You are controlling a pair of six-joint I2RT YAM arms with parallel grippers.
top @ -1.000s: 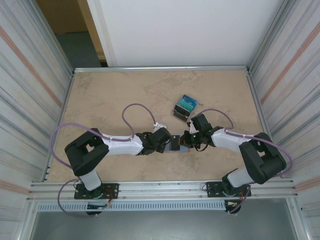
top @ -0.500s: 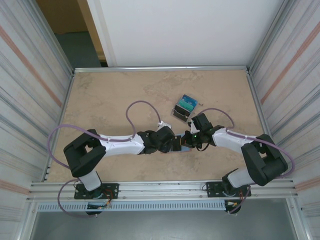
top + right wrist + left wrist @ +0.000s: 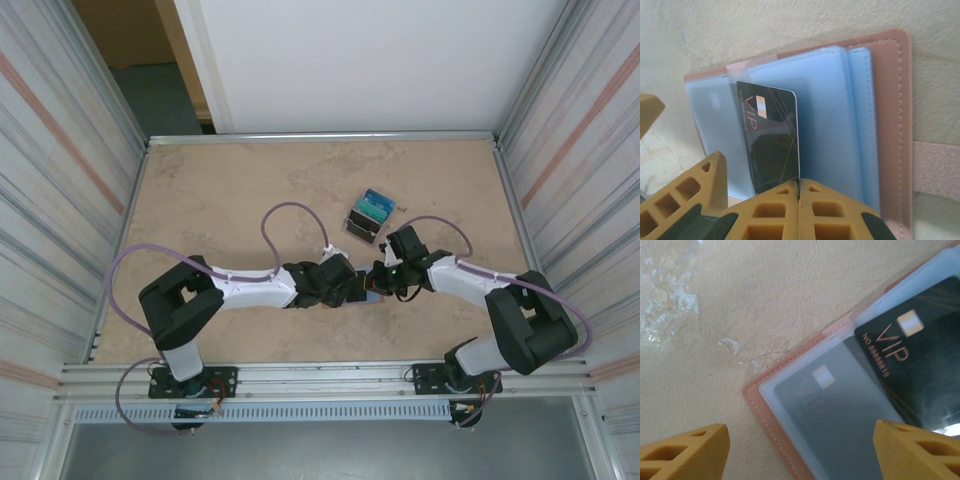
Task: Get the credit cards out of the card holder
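Where the aluminium rail (image 3: 320, 375) bolts both arm bases to the near edge, a mottled beige stone-look bench (image 3: 220, 200) begins, shut in by pale striped side walls (image 3: 60, 150). Just beyond the rail the two white-and-black arms reach inward and meet near the middle, looping purple cables (image 3: 285, 215) trailing over them. Between them the small salmon-pink stitched folding card holder (image 3: 892, 100) lies open and flat on the bench, its pale-blue clear sleeves facing up. The left gripper (image 3: 802, 447) hangs close above one pink corner with its yellow fingers spread wide, holding nothing. The right gripper (image 3: 799, 192) has its fingers pressed together at the lower edge of a black credit card lettered VIP in gold (image 3: 772, 145), which stands partly out of a sleeve; whether the card is pinched I cannot tell. A second card, greyed behind frosted plastic (image 3: 840, 410), sits inside its sleeve beside the black one. Farther back, near the right arm's wrist and apart from the card holder, stands a small clear plastic box with a blue-teal top (image 3: 368, 215). A plain white wall panel (image 3: 370, 60) closes the far side.
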